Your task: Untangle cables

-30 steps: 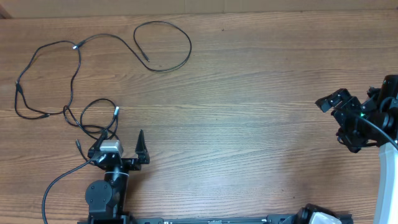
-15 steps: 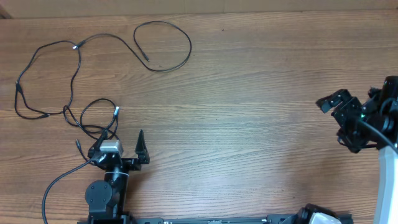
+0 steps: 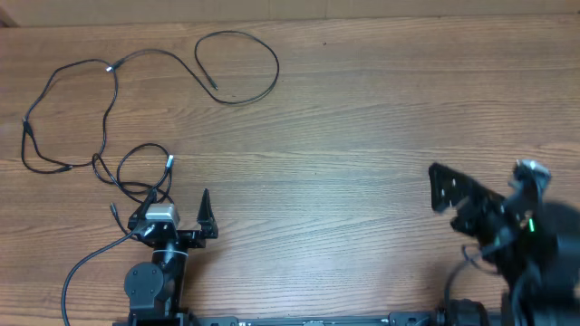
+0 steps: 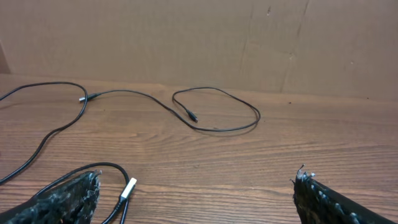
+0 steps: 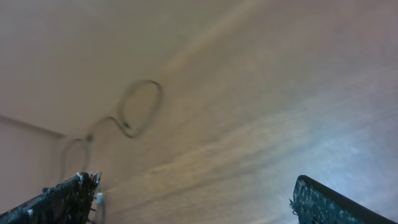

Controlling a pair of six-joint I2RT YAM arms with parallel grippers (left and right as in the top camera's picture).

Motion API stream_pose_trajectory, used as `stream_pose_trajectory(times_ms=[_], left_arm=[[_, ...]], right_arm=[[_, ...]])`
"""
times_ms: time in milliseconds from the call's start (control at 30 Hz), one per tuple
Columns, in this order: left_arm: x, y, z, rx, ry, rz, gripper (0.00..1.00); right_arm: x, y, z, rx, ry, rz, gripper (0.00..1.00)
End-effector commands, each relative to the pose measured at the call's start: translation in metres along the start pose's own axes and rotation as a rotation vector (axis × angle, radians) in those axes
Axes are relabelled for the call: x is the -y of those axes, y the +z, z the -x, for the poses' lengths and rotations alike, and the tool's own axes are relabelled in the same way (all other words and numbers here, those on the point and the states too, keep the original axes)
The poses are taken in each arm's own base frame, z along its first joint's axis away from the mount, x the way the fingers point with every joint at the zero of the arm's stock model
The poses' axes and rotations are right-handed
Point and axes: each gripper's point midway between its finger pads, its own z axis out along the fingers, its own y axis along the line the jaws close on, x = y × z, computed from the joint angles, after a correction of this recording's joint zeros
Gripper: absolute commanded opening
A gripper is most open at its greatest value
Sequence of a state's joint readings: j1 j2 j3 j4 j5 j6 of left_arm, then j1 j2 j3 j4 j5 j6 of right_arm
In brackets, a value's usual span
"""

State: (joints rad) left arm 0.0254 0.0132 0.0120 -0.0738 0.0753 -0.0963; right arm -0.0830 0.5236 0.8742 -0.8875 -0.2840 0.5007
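1. Table (image 3: 362, 118): wood-grain top. A brown cardboard wall (image 4: 186, 37) stands along its far edge.
2. Cables (image 3: 111, 65): thin black cords, all on the far-left part of the table. They lie flat and nothing grips them.
3. Loop (image 3: 276, 68): the run farthest to the right curls into an open ring. Its small plug end (image 3: 213, 87) lies inside the ring. My left wrist view shows this ring near the wall.
4. Coil (image 3: 143, 146): a smaller ring crossed by other strands, just ahead of the left gripper. A silver plug (image 3: 169, 163) sits at its right side.
5. Left gripper (image 3: 172, 208): low at the near-left edge of the table, pointing toward the wall. Its fingers (image 4: 68, 199) are spread wide with part of the coil and its silver plug in view between them, but it holds nothing. One strand of the coil runs just beside the left finger. I cannot tell whether it touches.
6. Right gripper (image 5: 196, 205): at the near-right of the table, well apart from the cables, and blurred in the overhead view. My right wrist view shows its fingers (image 5: 329, 202) standing wide, with bare table between them and nothing held.
7. Right wrist view: hazy. The loop shows only as a faint outline far off, and I cannot make out finer cable detail there.
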Motion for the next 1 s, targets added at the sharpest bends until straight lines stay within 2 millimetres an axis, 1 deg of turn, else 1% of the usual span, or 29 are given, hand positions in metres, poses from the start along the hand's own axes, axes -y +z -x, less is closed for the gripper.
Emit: stream_pose_trajectory(times_ms=[0, 33, 100, 133, 200, 300, 400, 533, 633, 667, 733, 833, 967], left_arm=[[0.003, 0.0, -0.001, 0.004, 0.023, -0.011, 1.0], [0.003, 0.0, -0.001, 0.004, 0.023, -0.011, 0.99], [0.003, 0.0, -0.001, 0.004, 0.023, -0.011, 0.99], [0.003, 0.0, -0.001, 0.004, 0.023, -0.011, 1.0], [0.003, 0.0, -0.001, 0.004, 0.023, -0.011, 0.99], [0.003, 0.0, -0.001, 0.004, 0.023, -0.011, 0.99], [0.003, 0.0, -0.001, 0.004, 0.023, -0.011, 0.99], [0.003, 0.0, -0.001, 0.004, 0.023, -0.011, 1.0], [0.003, 0.0, -0.001, 0.004, 0.023, -0.011, 1.0], [0.003, 0.0, -0.001, 0.004, 0.023, -0.011, 0.99], [0.003, 0.0, -0.001, 0.004, 0.023, -0.011, 0.99], [0.003, 0.0, -0.001, 0.004, 0.023, -0.011, 1.0], [0.003, 0.0, -0.001, 0.004, 0.023, -0.011, 0.99]], right_arm=[[-0.014, -0.026, 0.003, 0.101, -0.049, 0.074, 1.0], [-0.017, -0.033, 0.006, 0.133, -0.06, 0.088, 1.0], [-0.018, -0.041, 0.021, 0.232, -0.075, 0.081, 1.0], [-0.019, -0.043, 0.024, 0.256, -0.081, 0.088, 1.0], [-0.02, -0.044, 0.028, 0.297, -0.092, 0.105, 1.0], [-0.01, -0.039, 0.037, 0.378, -0.092, 0.078, 1.0], [0.004, -0.027, 0.04, 0.435, -0.088, 0.048, 1.0], [0.017, -0.006, 0.037, 0.488, -0.096, 0.068, 1.0], [0.028, 0.01, 0.03, 0.496, -0.096, 0.069, 1.0], [0.035, 0.019, 0.025, 0.494, -0.096, 0.068, 1.0], [0.043, 0.026, 0.023, 0.514, -0.093, 0.059, 1.0], [0.049, 0.035, 0.019, 0.539, -0.098, 0.073, 1.0], [0.058, 0.043, 0.014, 0.568, -0.099, 0.076, 1.0]])
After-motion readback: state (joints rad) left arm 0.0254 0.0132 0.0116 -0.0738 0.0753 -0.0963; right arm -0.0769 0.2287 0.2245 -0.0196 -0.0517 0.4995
